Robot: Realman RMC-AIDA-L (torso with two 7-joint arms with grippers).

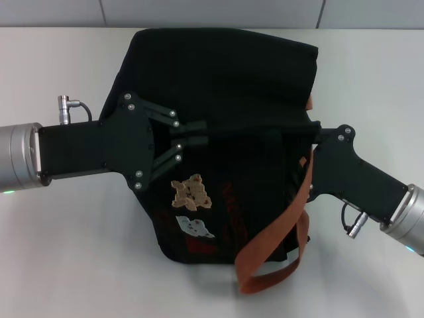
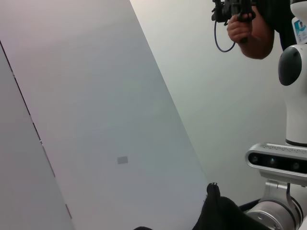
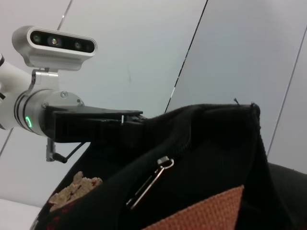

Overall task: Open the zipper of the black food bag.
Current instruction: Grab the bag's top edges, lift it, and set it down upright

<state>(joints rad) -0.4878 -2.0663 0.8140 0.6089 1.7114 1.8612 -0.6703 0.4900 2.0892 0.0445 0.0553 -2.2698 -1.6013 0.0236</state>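
While both arms reached in from opposite sides, the bag [image 1: 218, 86] was held upright by its top edge over the white table [image 1: 59, 252], roughly centred in my head view, with its patched front face turned toward the camera. I noted a tan bear patch [image 1: 191, 193] and a white patch [image 1: 195, 226] on that face, with red marking beside them. One orange-brown strap [image 1: 275, 246] looped off the bag's near right side over the table.

The left gripper [image 1: 196, 132] came in from the left, level with the bag's middle. Its fingers were drawn close together at the tips and pinched the black fabric. In the right wrist view the same gripper showed as a dark block [image 3: 96, 125] touching the bag's upper edge.

The right gripper [image 1: 311, 130] came in from the right, with its tip at the bag's right edge, just above the strap. I could not tell the state of its fingers, because black parts merged with black fabric.

The zipper [image 3: 149, 184] showed only in the right wrist view. Its silver slider and long pull lay on the fabric below the bag's ridge, above a band of strap [image 3: 206, 211]. No finger touched the pull in that view.
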